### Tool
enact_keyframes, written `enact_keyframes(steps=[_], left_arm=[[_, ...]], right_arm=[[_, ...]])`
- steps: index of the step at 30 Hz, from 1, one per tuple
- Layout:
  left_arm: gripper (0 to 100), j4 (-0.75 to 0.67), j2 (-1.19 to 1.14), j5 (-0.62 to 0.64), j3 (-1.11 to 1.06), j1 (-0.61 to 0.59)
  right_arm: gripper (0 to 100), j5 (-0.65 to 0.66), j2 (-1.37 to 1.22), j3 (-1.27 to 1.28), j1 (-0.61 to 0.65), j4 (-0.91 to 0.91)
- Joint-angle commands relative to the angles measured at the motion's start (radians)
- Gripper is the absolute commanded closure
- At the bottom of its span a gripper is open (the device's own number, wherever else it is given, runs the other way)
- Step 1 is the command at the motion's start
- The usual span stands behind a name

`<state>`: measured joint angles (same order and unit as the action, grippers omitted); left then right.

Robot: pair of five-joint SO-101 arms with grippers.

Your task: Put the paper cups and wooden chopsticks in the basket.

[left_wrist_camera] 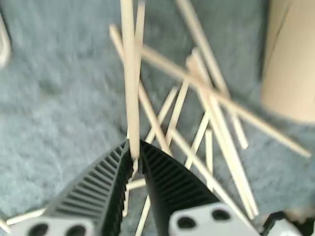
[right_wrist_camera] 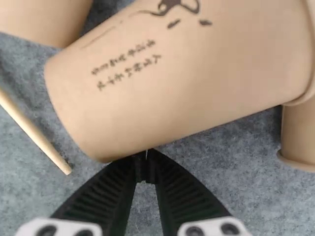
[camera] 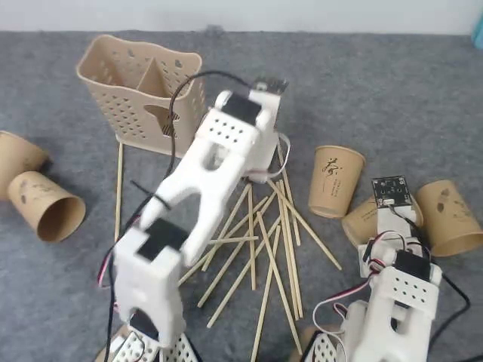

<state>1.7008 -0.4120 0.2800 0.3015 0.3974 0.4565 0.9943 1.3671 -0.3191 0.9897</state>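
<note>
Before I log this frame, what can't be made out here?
- High view: floor of the basket, hidden by its own walls.
- High view: the upper left edge of the chopstick pile, covered by the left arm.
- Left wrist view: blur; whether the left gripper pinches one chopstick or two.
- Right wrist view: whether the right gripper touches the paper cup; the cup's edge hides the contact.

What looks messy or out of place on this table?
The chopsticks lie scattered in a crisscross heap in the middle, and two cups at the left lie tipped on their sides, mouths open sideways.
</note>
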Motion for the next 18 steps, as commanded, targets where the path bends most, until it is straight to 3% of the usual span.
enact_keyframes(steps=[1, 5, 10, 15, 18], left_arm=[[99, -0.141, 0.272, -0.038, -0.375, 0.011], [99, -0.282, 0.489, -0.089, -0.656, 0.012], [98, -0.304, 0.744, -0.180, -0.840, 0.046], [98, -0.304, 0.908, -0.192, -0.814, -0.034], [92, -0.259, 0.939, -0.218, -0.710, -0.124]], right_arm=[[98.3, 0.012, 0.021, -0.008, 0.008, -0.018], [98.3, 0.012, 0.021, -0.008, 0.008, -0.018], [98.3, 0.012, 0.021, -0.008, 0.010, -0.018], [98.3, 0.012, 0.021, -0.006, 0.010, -0.018], [98.3, 0.012, 0.021, -0.006, 0.008, -0.016]])
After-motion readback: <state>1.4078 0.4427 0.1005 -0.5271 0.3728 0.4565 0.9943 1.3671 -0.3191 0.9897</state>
